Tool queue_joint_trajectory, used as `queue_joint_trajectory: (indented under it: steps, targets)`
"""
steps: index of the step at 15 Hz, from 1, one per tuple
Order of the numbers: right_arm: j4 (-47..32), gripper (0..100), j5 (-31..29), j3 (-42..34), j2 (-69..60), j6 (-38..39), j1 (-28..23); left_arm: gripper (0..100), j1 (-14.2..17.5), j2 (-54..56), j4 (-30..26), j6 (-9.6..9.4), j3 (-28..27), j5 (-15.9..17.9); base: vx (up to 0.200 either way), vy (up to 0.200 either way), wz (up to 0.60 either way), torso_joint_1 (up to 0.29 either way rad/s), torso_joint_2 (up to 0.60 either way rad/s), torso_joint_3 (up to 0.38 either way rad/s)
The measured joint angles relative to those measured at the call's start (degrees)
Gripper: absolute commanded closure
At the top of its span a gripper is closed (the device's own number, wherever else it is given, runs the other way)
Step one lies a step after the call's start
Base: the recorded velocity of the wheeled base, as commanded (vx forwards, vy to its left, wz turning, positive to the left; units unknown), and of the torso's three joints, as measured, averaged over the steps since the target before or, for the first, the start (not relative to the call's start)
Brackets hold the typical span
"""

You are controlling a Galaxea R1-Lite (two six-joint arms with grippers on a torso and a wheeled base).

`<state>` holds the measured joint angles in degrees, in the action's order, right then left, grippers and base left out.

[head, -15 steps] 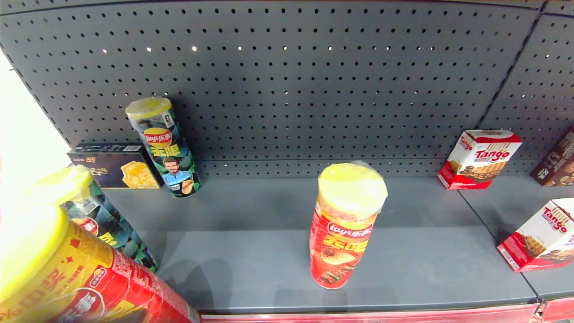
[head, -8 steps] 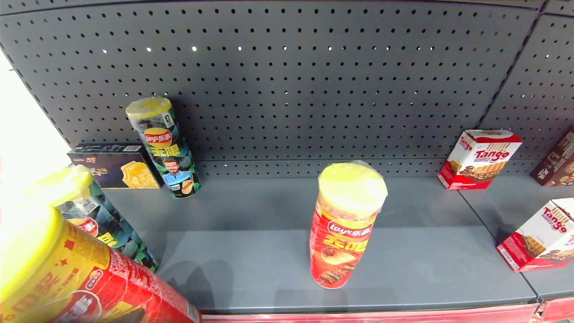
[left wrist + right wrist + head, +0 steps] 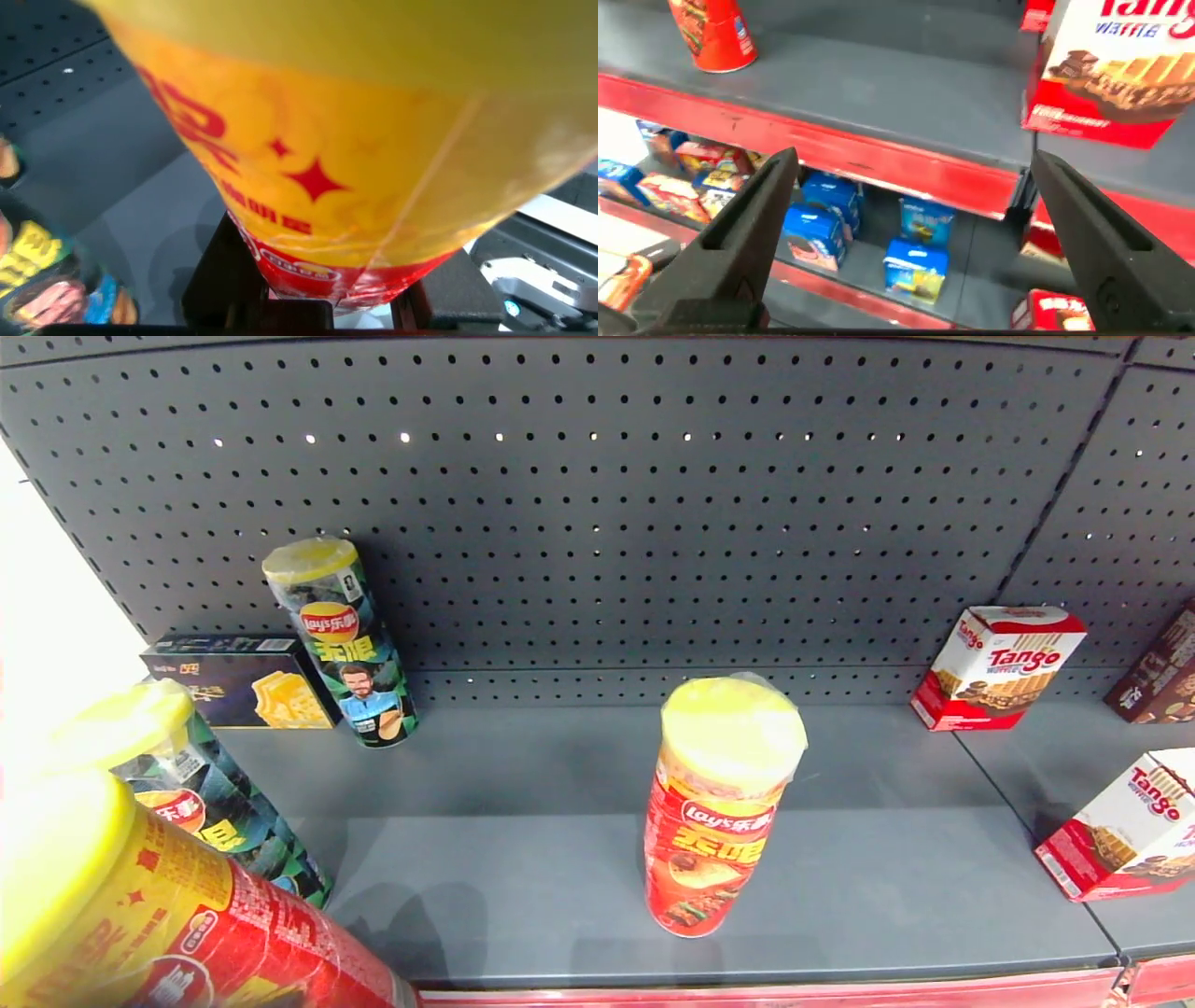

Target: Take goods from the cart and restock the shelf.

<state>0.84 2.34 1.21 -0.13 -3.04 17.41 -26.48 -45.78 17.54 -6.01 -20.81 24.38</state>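
**A:** Only the held can (image 3: 140,915) has shifted. It sits slightly lower in the head view than a second ago, while everything on the shelf (image 3: 523,887) is where it was.

**B:** Which arm has it?

**A:** The left gripper (image 3: 318,303) has it, with dark fingers closed about the can's red lower part and the yellow end away from the wrist. The right gripper (image 3: 915,163) is spread wide with nothing between its fingers, and the shelf's red front lip is just ahead of it.

**B:** How will that can handle?

**A:** I judge it a light, stiff paper tube, and its glossy film could slip. The wall would dent under a hard squeeze and the chips inside break easily. That calls for a moderate grip low on the body, never on the soft lid, and a gentle, upright set-down.

**B:** Is there room for it?

**A:** Bare shelf lies ahead of the left gripper. It runs between the near green can (image 3: 215,803), just beside the held one, and the standing red can (image 3: 714,812), farther off toward the right gripper's side.

**B:** What can't you make out?

**A:** The can's base and the finger contact are cut off at the head view's edge. In the left wrist view the can hides most of what lies ahead. I cannot tell whether it touches the green can.
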Motion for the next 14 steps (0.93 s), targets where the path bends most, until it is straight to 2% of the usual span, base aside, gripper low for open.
queue_joint_trajectory:
  steps: [3,9,14]
  targets:
    - [-0.66,0,-3.10,-0.74,0.00,3.30,-0.29,100,-0.45,-0.04,0.00,0.07,0.28,0.63,0.000,0.000,0.00,0.000,0.00,0.000]
    - [-0.84,0,-3.29,-1.16,2.74,3.06,-2.63,100,-0.61,-0.09,0.24,0.11,0.15,0.83,0.000,0.000,0.00,0.000,0.00,0.000]
    - [-0.79,0,-3.23,-1.21,5.75,3.04,-17.10,100,-0.39,-0.09,0.02,0.21,0.34,0.66,0.000,0.000,0.00,0.000,0.00,0.000]
